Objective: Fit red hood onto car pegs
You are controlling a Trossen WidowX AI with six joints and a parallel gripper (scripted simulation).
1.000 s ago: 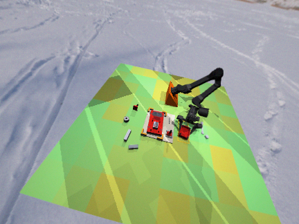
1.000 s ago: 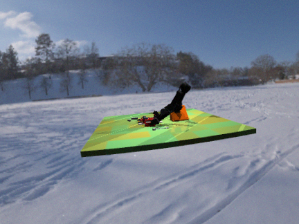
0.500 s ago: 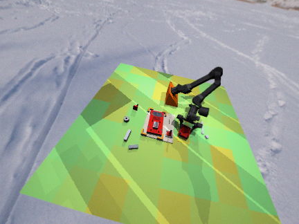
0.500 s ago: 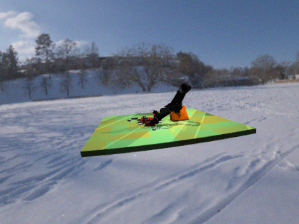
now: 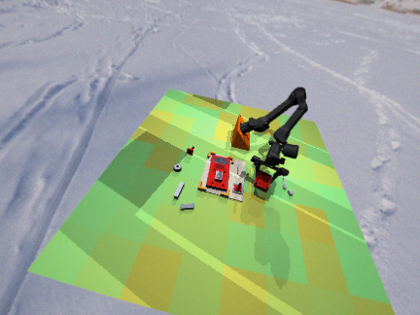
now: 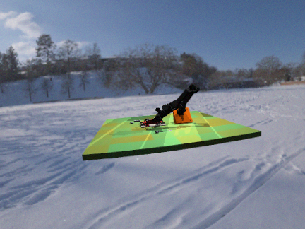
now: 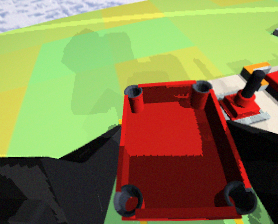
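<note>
The red hood (image 7: 175, 145) (image 5: 262, 180) shows its hollow side and four corner bosses to the wrist camera. It is low over the table, just right of the jig. My gripper (image 7: 172, 129) (image 5: 262, 174) (image 6: 150, 121) is shut on the hood, with one dark finger against each long side. The red car chassis (image 5: 218, 169) sits in the white jig (image 5: 239, 179) (image 7: 231, 93) to the left of the hood. A black peg on a small red block (image 7: 248, 95) (image 5: 237, 188) stands on the jig's near corner. I cannot tell whether the hood touches the table.
The arm's orange base block (image 5: 240, 134) (image 6: 182, 116) stands behind the jig. Loose small parts lie left of the jig: a red piece (image 5: 191, 150), a grey ring (image 5: 177, 167) and two grey bars (image 5: 179, 190) (image 5: 187, 206). A small grey piece (image 5: 290, 192) lies right of the gripper.
</note>
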